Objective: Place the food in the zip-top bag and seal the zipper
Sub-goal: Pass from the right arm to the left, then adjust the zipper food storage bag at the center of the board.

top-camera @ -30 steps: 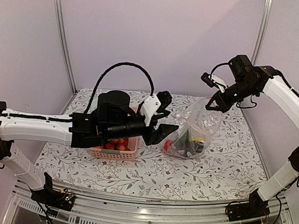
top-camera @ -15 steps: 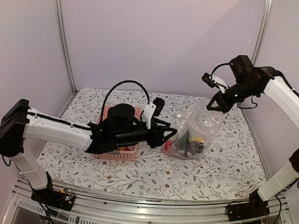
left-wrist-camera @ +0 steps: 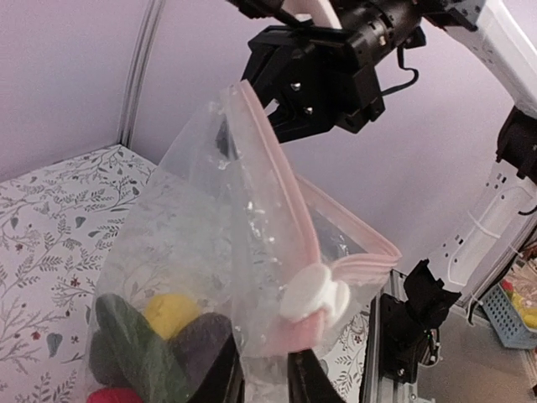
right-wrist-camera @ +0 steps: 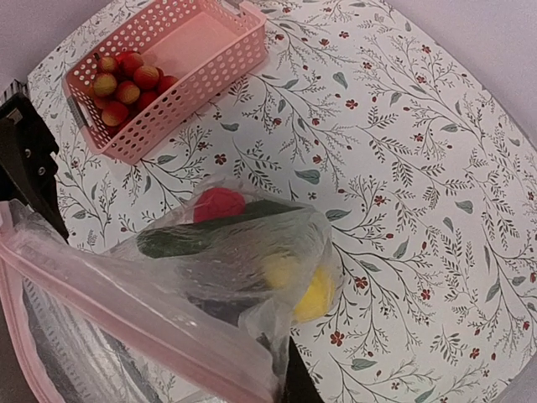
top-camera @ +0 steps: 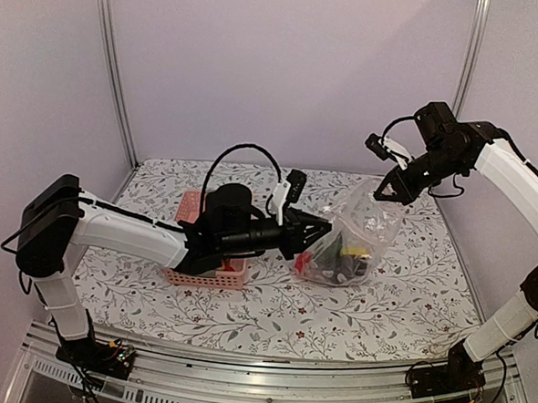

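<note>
**A:** Which step is in hand?

**B:** Likely the start of sealing. Toy fruit and vegetables (left-wrist-camera: 168,323) lie at the bottom of the clear crinkly zip-top bag (top-camera: 354,230), below the right hand (top-camera: 386,190). Red berries (right-wrist-camera: 117,84) sit in the pink lattice basket (right-wrist-camera: 172,107) behind the left hand (top-camera: 322,230), but the filling looks finished.

**A:** Hand poses?

**B:** The right hand is raised and clamped on the bag's top corner. The left hand reaches in level, jaws narrow about the pink zipper strip (left-wrist-camera: 281,180) by its white slider (left-wrist-camera: 315,292). Whether it grips cannot be told. The next move calls for pinching the slider and running it up toward the right hand.
</note>
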Robot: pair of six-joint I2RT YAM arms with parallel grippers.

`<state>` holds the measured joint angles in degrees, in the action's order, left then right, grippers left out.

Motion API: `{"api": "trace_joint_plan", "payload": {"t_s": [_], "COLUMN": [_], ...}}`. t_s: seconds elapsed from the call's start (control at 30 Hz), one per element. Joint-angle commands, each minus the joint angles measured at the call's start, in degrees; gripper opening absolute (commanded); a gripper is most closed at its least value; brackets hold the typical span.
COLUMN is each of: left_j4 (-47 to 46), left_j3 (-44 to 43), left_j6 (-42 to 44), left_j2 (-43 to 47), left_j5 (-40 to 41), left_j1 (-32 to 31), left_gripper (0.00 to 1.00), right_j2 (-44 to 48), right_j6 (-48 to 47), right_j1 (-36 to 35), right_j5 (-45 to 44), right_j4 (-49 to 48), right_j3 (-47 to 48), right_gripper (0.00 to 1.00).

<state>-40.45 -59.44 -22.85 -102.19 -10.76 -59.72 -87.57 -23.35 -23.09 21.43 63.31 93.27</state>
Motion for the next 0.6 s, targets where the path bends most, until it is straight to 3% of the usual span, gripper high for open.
{"api": "trace_joint_plan", "payload": {"t_s": [0.0,0.17,0.3,0.57], "left_j4": [-1.29,-0.42,0.59,6.99], "left_j3": [-1.72,-1.13,-1.29,-3.62], "left_j6": [0.04,1.88,3.55,8.77], "left_j2": [-1.13,0.56,1.48,2.5], "left_j5": [-0.8,0.18,0.72,1.43], "left_j1": [1.59,2.52,2.98,3.47], "left_gripper": [0.09,0.0,0.0,0.0], "right_j2": [0.14,0.88,1.47,2.41], "right_j6": [-0.17,-0.98,-1.16,-2.92], "right_j1": [1.38,2.25,2.5,4.65], "right_j5": [0.98,1.01,1.22,-1.81], "right_j4": [1.26,2.13,1.96,3.52], "right_j3": [0.15,-2.29,-4.76,-2.68], "right_gripper": [0.06,0.27,0.29,0.02]}}
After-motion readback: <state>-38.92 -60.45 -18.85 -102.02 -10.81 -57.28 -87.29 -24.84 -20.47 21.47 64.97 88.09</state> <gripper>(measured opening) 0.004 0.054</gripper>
